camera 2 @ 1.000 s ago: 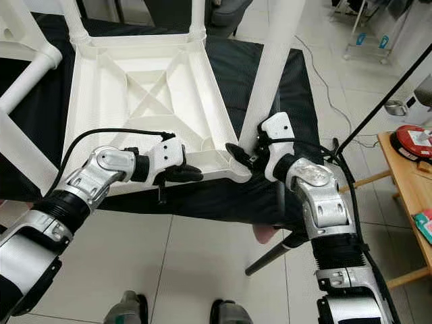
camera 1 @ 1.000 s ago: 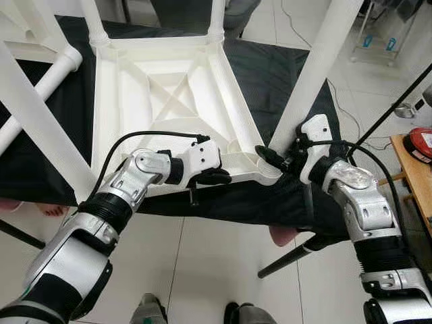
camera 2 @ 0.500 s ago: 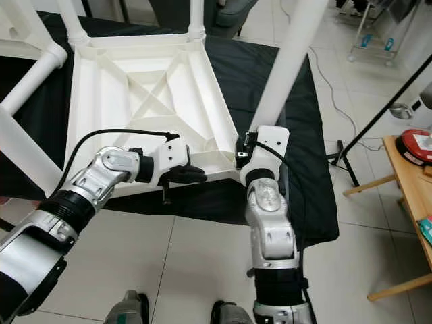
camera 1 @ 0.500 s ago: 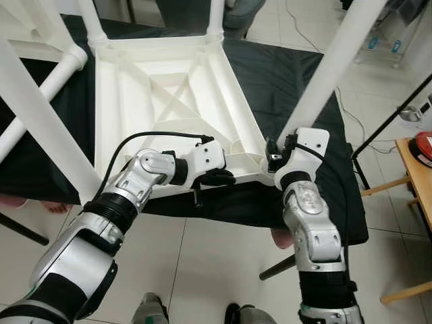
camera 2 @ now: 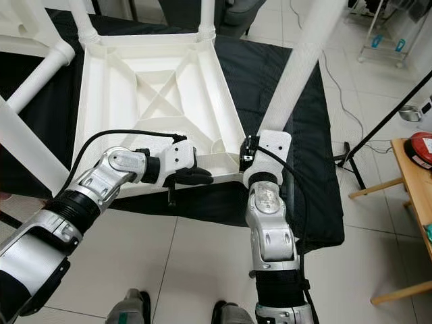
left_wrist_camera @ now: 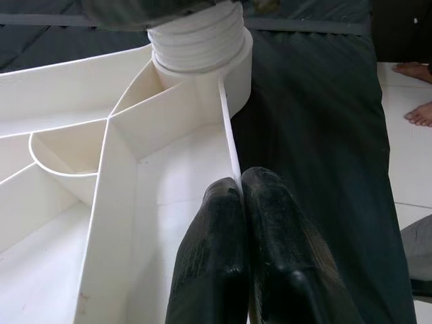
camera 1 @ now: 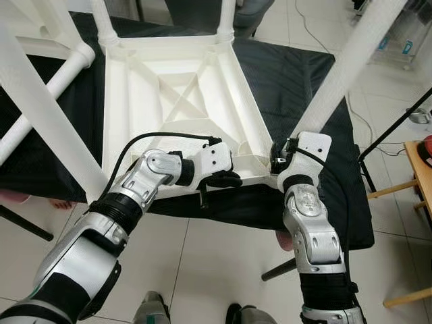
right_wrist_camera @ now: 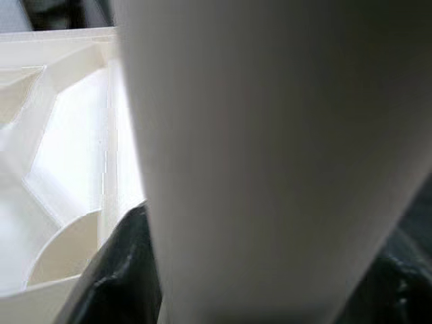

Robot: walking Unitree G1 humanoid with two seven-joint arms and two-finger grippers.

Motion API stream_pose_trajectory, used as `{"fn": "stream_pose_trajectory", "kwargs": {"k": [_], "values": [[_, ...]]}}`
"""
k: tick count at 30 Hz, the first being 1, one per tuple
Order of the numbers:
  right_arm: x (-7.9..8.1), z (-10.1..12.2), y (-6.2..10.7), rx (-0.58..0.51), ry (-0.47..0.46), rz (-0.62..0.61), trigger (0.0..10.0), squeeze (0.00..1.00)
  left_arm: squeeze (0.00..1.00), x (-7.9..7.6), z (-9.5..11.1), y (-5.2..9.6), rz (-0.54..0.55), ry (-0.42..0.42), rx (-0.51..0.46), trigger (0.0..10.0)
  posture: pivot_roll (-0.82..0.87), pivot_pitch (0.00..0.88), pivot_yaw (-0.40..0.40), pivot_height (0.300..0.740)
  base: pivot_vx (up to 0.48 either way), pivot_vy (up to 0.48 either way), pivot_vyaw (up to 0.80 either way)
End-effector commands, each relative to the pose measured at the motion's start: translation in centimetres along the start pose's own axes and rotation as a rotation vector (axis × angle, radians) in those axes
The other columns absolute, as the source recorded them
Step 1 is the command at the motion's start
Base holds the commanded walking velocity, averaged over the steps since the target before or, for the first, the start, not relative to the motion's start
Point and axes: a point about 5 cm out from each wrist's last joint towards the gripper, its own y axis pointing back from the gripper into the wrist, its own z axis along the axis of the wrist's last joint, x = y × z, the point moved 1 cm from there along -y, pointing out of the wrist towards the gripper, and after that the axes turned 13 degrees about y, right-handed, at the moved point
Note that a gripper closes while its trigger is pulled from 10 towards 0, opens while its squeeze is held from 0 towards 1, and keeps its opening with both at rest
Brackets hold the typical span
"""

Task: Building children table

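The white plastic children's table point(camera 1: 175, 101) lies upside down on a black cloth point(camera 1: 283, 74). My left gripper point(camera 1: 229, 181) is shut on the thin near rim point(left_wrist_camera: 228, 142) of the tabletop, both fingers point(left_wrist_camera: 216, 270) pressed together over it. A long white table leg point(camera 1: 337, 74) rises tilted from the near right corner socket point(left_wrist_camera: 199, 47). My right gripper point(camera 1: 278, 160) is shut on the base of that leg point(right_wrist_camera: 270, 169), with a black finger point(right_wrist_camera: 118, 270) on either side of it.
More white legs stand at the far corners point(camera 1: 226, 17) and slant across the left point(camera 1: 40, 108). A wooden table point(camera 1: 422, 169) and a black stand pole point(camera 1: 395, 128) are at the right. A person's bare foot point(camera 1: 13, 197) shows at the cloth's left edge. White tiled floor lies in front.
My right forearm has swung in from the right and now points straight up at the leg base, the wrist turned around the leg. The left gripper keeps its hold on the rim.
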Motion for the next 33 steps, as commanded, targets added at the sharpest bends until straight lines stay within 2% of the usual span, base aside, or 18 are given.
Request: {"fn": "stream_pose_trajectory", "kwargs": {"k": [1,3,4,5,11,14,15,17,18,22,24,25,26,28,29,30,31,33], "values": [[0.5,-0.2,-0.3,0.005,-0.009,0.137,10.0,0.00,0.00,-2.7,-0.1,-1.2,-0.287,-0.043,0.020,0.0,0.13,0.180,-0.037,0.740,0.000,0.000,0.00],[0.8,1.3,0.0,-0.103,0.023,0.422,10.0,0.00,0.00,-2.6,-0.1,-1.2,-0.287,-0.043,0.020,0.0,0.13,0.181,-0.039,0.740,0.000,0.000,0.00],[0.8,1.3,0.0,-0.103,0.023,0.422,10.0,0.00,0.00,-2.6,-0.1,-1.2,-0.287,-0.043,0.020,0.0,0.13,0.181,-0.039,0.740,0.000,0.000,0.00],[-0.1,2.3,0.9,-0.200,0.105,0.662,10.0,0.00,0.00,-2.6,-0.1,-1.2,-0.286,-0.043,0.019,0.0,0.12,0.179,-0.041,0.740,0.000,0.000,0.00],[-1.0,1.9,1.2,-0.190,0.163,0.843,10.0,0.00,0.00,-2.6,-0.1,-1.2,-0.285,-0.043,0.018,0.0,0.13,0.176,-0.042,0.740,0.000,0.000,0.00],[-1.5,1.1,1.2,-0.170,0.222,1.022,10.0,0.00,0.00,-2.6,-0.1,-1.1,-0.282,-0.043,0.018,0.0,0.13,0.174,-0.043,0.740,0.000,0.000,0.00],[-1.5,1.0,0.9,-0.164,0.232,1.028,4.9,0.00,0.00,-2.6,-0.1,-1.1,-0.281,-0.043,0.018,0.0,0.13,0.171,-0.046,0.740,0.000,0.000,0.00],[-1.5,0.9,0.6,-0.162,0.237,1.025,4.9,0.00,0.00,-2.6,-0.1,-1.1,-0.280,-0.043,0.019,0.0,0.13,0.171,-0.046,0.740,0.000,0.000,0.00],[-1.5,0.9,0.3,-0.161,0.233,1.020,0.0,0.00,0.00,-2.6,-0.1,-1.1,-0.279,-0.043,0.018,0.0,0.13,0.171,-0.046,0.740,0.000,0.000,0.00],[-1.2,0.2,-0.6,-0.123,0.221,0.954,0.0,0.00,0.00,-2.6,-0.2,-1.0,-0.279,-0.042,0.018,0.0,0.14,0.168,-0.046,0.740,0.000,0.000,0.00],[-1.0,-0.9,-1.3,-0.062,0.237,0.831,0.0,0.00,0.00,-2.6,-0.2,-1.0,-0.279,-0.042,0.019,0.0,0.13,0.165,-0.045,0.740,0.000,0.000,0.00],[-1.0,-0.9,-1.3,-0.062,0.237,0.831,0.0,0.00,0.00,-2.6,-0.2,-1.0,-0.279,-0.042,0.019,0.0,0.13,0.165,-0.045,0.740,0.000,0.000,0.00],[-1.0,-1.3,-1.5,-0.044,0.239,0.779,0.0,0.00,0.00,-2.6,-0.2,-1.0,-0.279,-0.043,0.018,0.0,0.13,0.165,-0.045,0.740,0.000,0.000,0.00],[-1.1,-2.6,-2.0,0.038,0.221,0.573,0.0,0.00,0.00,-2.6,-0.1,-1.1,-0.279,-0.045,0.016,0.0,0.13,0.161,-0.045,0.740,0.000,0.000,0.00],[-1.1,-2.6,-2.0,0.038,0.221,0.573,0.0,0.00,0.00,-2.6,-0.1,-1.1,-0.279,-0.045,0.016,0.0,0.13,0.161,-0.045,0.740,0.000,0.000,0.00],[-1.2,-3.3,-1.9,0.080,0.209,0.461,0.0,0.00,0.00,-2.6,-0.1,-1.2,-0.279,-0.046,0.014,0.0,0.13,0.161,-0.045,0.740,0.000,0.000,0.00],[-1.2,-3.3,-1.9,0.080,0.209,0.461,0.0,0.00,0.00,-2.6,-0.1,-1.2,-0.279,-0.046,0.014,0.0,0.13,0.161,-0.045,0.740,0.000,0.000,0.00],[-1.5,-4.3,-1.7,0.145,0.188,0.298,0.0,0.00,0.00,-2.6,-0.1,-1.2,-0.279,-0.046,0.013,0.0,0.12,0.158,-0.042,0.740,0.000,0.000,0.00]]}}
